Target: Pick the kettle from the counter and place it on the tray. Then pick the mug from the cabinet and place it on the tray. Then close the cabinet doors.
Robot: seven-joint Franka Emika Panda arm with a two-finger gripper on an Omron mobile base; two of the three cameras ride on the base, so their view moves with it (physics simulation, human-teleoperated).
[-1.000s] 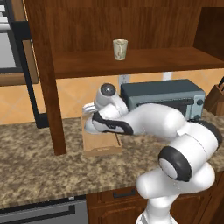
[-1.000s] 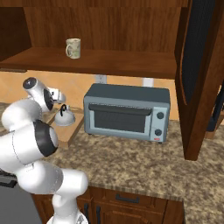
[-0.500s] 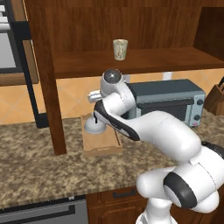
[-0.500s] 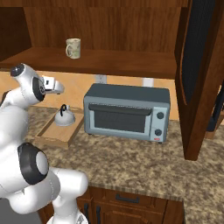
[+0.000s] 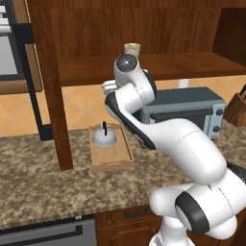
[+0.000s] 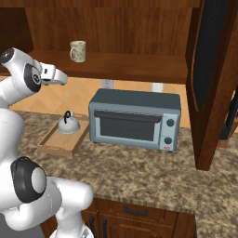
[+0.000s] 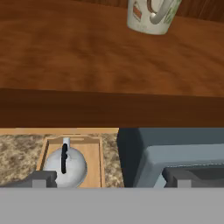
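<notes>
I have the kettle [image 5: 104,138] sitting upright inside the tray [image 5: 111,160], toward its far end, black handle arching over the dome. The tray lies flat on the counter [image 5: 43,190], just left of the grey toaster oven [image 6: 135,119] and close beside it without, as far as I can tell, touching. The mug [image 6: 77,51] stands on the shelf of the cabinet [image 6: 125,65], upright, handle turned toward the hand camera, well above and behind the tray. Both of the cabinet doors [image 6: 212,79] hang wide open; the right one juts out over the counter, the left one [image 5: 49,81] stands edge-on beside the tray.

My gripper [image 7: 111,178] is up at about shelf-edge height, over the gap between tray and oven, facing the cabinet. Its fingertips [image 7: 43,178] sit far apart at the bottom of the hand view, one over the kettle's side and the other over the oven's top, with nothing between them; the jaws are spread fully and carry nothing. From the right base camera the hand is small, so I read the spread from the hand view.

A knife block [image 5: 238,108] stands at the counter's far right.
</notes>
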